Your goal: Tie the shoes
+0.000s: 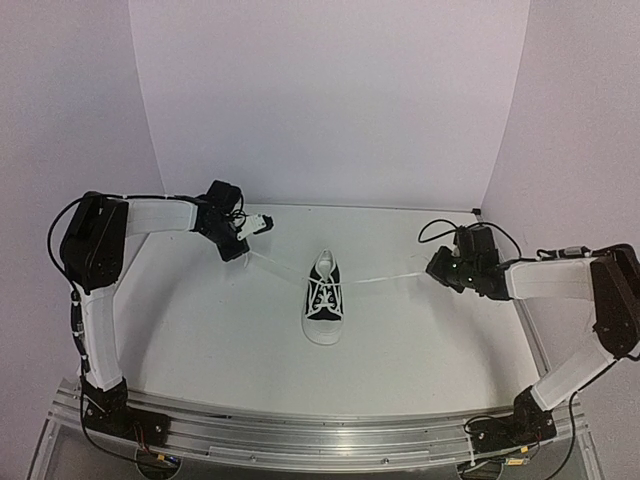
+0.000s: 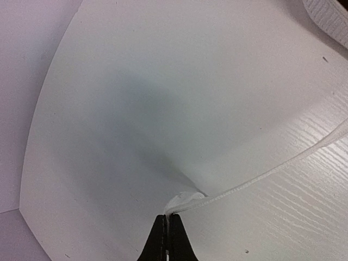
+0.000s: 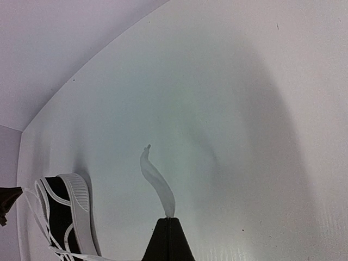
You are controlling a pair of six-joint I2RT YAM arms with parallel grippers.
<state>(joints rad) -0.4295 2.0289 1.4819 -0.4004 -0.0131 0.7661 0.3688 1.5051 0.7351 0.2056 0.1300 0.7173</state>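
Note:
The black sneaker (image 1: 323,297) with white toe cap and sole stands in the middle of the table, toe toward the arms. Its white laces run out taut to both sides. My left gripper (image 1: 243,252) is shut on the left lace (image 2: 261,179) at the far left of the shoe; the lace folds over right at the closed jaws (image 2: 167,217). My right gripper (image 1: 436,268) is shut on the right lace (image 3: 157,185), whose free end sticks out past the closed jaws (image 3: 169,220). The shoe also shows low left in the right wrist view (image 3: 62,217).
White table (image 1: 400,340) with white walls at back and sides. The table's rear edge lies close behind the left gripper. A cable loops near the right wrist (image 1: 435,232).

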